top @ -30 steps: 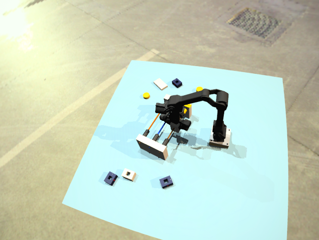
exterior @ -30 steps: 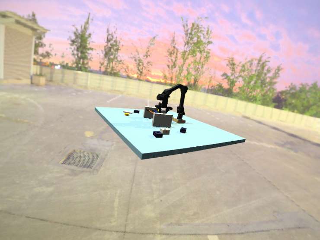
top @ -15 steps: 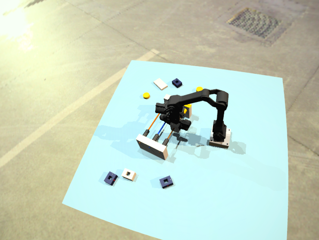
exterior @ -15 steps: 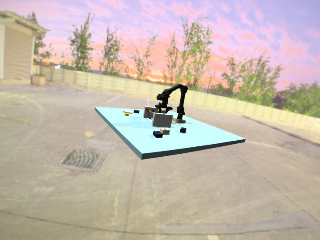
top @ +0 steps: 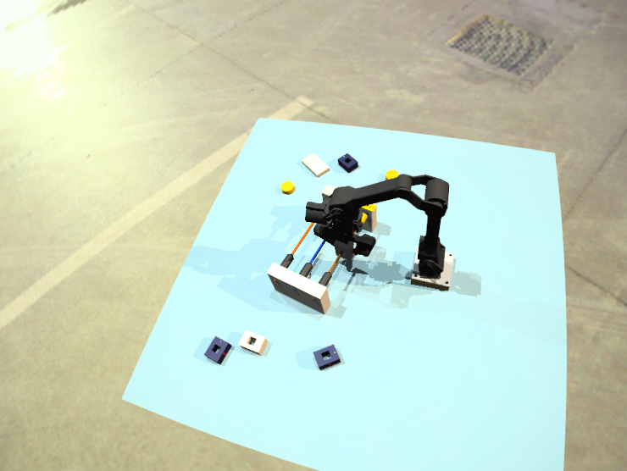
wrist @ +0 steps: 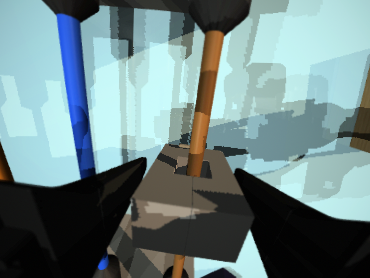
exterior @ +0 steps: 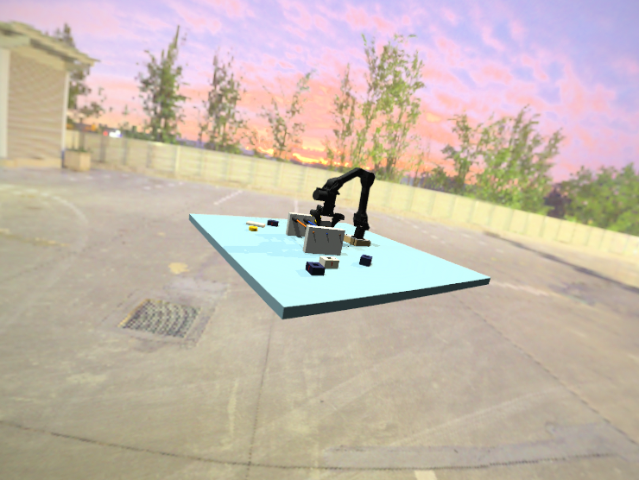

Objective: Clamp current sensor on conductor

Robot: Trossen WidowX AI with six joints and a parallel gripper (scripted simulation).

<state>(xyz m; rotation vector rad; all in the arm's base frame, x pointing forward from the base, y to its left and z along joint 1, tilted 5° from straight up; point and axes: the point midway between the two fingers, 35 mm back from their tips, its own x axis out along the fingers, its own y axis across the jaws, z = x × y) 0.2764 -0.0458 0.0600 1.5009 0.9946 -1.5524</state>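
The sensor (wrist: 162, 186), a grey-brown block in the wrist view, sits round the brown-orange conductor (wrist: 207, 65) (top: 334, 263), which passes through its square window. Its two halves meet at a thin seam; whether it is latched cannot be told. No arrow or LOAD lettering is legible. My gripper (wrist: 190, 167) is open, one black finger on each side of the sensor, with a narrow gap showing near the fingertips. In the top view the arm hides the sensor.
A blue conductor (wrist: 72, 65) (top: 316, 252) runs alongside on the left, then an orange one (top: 302, 237). A light end block (top: 298, 288) (exterior: 324, 241) holds them. Dark ring-shaped blocks (top: 212, 352) (top: 319, 362) and a white one (top: 261, 345) lie beyond it. Yellow discs (top: 287, 187) (top: 391, 174) lie behind.
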